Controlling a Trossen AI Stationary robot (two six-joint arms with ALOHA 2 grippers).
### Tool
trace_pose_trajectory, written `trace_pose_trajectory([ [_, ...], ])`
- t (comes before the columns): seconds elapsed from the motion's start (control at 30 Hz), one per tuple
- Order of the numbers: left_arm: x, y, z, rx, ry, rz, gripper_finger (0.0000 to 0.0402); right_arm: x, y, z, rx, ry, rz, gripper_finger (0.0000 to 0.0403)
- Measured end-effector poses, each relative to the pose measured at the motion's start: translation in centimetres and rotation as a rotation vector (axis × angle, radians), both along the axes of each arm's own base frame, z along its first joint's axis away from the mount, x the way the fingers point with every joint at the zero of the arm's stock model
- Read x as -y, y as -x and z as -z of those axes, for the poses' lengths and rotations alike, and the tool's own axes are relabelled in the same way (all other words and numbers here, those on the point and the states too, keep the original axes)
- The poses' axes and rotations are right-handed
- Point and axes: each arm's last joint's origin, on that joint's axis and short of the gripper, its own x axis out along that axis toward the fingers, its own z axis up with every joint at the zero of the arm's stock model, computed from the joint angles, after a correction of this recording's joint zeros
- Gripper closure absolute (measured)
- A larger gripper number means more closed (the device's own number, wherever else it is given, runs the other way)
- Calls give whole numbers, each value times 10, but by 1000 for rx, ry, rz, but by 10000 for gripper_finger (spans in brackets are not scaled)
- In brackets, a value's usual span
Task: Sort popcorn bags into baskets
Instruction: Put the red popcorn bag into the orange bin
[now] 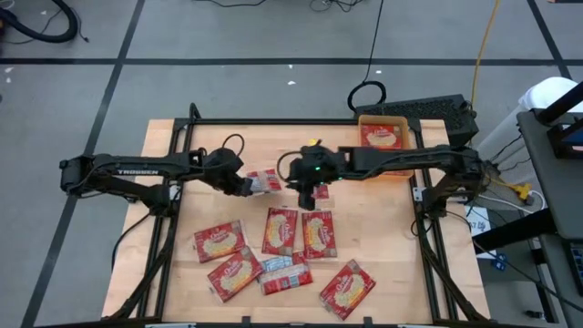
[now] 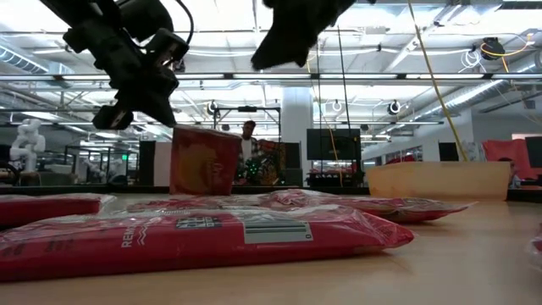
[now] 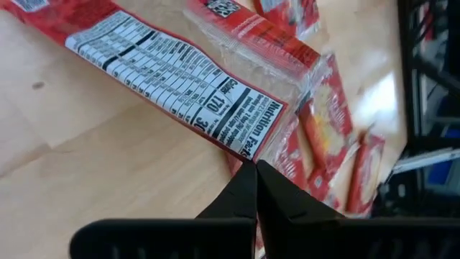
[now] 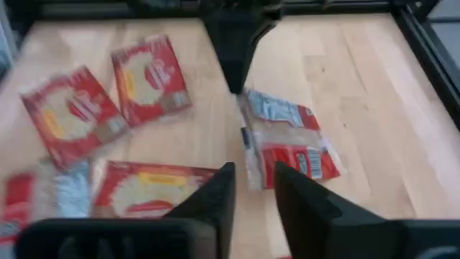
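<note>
While my left claw (image 1: pixel 244 185) pinches one bag (image 1: pixel 265 180) by its edge, my right claw (image 4: pixel 251 188), slightly parted and empty, could bump it loose.

left end effector (image 3: pixel 256 188) closed on popcorn bag (image 3: pixel 172 75) edge | more bags, blurred, beyond

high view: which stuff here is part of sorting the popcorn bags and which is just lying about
Part of the job:
- loose popcorn bags on the table
- the bag gripped by the left gripper
- the orange basket, one bag inside
- the right gripper, fingers apart, holding nothing

Just lying about:
- black keyboard beyond the basket
- yellow cable on the floor
- black cable loop
</note>
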Motion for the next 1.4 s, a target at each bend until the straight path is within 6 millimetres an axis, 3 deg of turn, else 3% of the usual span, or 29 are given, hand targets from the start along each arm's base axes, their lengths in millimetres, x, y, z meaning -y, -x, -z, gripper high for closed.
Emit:
trace_pose_trajectory([
  [0.23, -8, -3, -5, 67, 17, -60, 401, 9, -29, 37, -8, 184, -78, 205],
  [0.4, -15, -4, -7, 93, 20, -104, 401, 14, -44, 66, -42, 304, -110, 177],
  [0.6, -17, -3, -7, 96, 41, -127, 401, 23, -52, 86, -82, 388, -102, 187],
  [0.8, -18, -6, -10, 132, 64, -152, 401, 36, -56, 100, -108, 413, -106, 252],
  [1.03, -19, -10, -16, 205, 65, -163, 374, 47, -51, 87, -76, 414, -74, 385],
  [1.27, -22, -17, -29, 359, 33, -144, 284, 56, -35, 54, -18, 318, -51, 376],
  [1.4, -26, -19, -35, 436, -23, -118, 237, 63, -18, 33, -20, 209, -13, 390],
])
